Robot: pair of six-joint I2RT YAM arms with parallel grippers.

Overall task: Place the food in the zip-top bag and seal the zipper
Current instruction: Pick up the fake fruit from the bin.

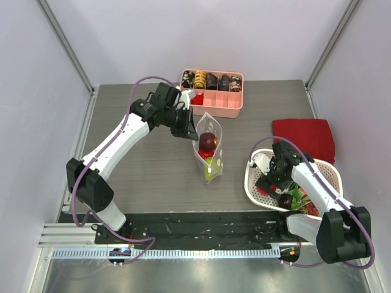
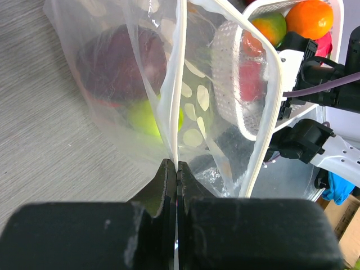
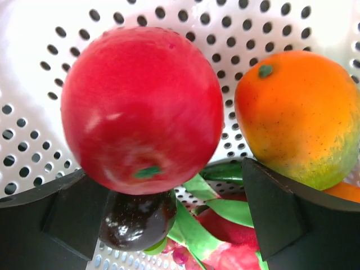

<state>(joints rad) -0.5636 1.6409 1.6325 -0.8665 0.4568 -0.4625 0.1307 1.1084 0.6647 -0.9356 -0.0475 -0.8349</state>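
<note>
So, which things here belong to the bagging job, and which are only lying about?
Job: zip-top bag; dark red fruit and green fruit inside it; red apple and orange fruit in the white basket.
Lying about: pink tray of rolled-up socks; red cloth.

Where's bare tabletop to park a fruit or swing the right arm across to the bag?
One bare strip of table lies between the zip-top bag and the white basket, this side of the pink tray. A wider patch lies between the bag and the left arm. Crowded: the right side, where the red cloth, basket and open right gripper sit together.
</note>
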